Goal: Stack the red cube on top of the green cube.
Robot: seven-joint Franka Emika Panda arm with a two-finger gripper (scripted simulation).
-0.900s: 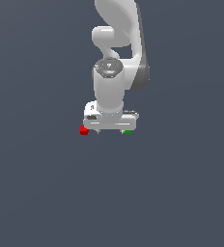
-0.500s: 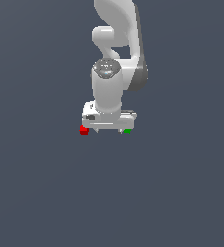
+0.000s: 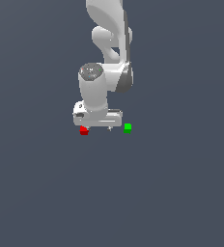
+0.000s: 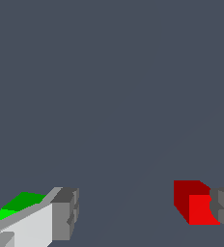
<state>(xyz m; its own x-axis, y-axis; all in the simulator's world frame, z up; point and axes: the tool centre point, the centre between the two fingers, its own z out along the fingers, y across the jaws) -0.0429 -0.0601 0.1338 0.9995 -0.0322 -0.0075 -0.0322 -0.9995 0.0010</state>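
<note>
Laterally, the white parallel-jaw gripper [image 3: 101,128] stood spread wide, empty; small bright red cube [image 3: 84,130] lay at its 3 o'clock, small bright green cube [image 3: 127,128] at 9 o'clock.

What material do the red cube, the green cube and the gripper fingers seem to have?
Red cube and green cube: flat, uniform colour, matte, no texture or grain; material unclear, perhaps plastic. Gripper fingers: smooth pale grey-white with darker grey pads, possibly painted metal or plastic. These are renders, so surfaces tell little.
</note>
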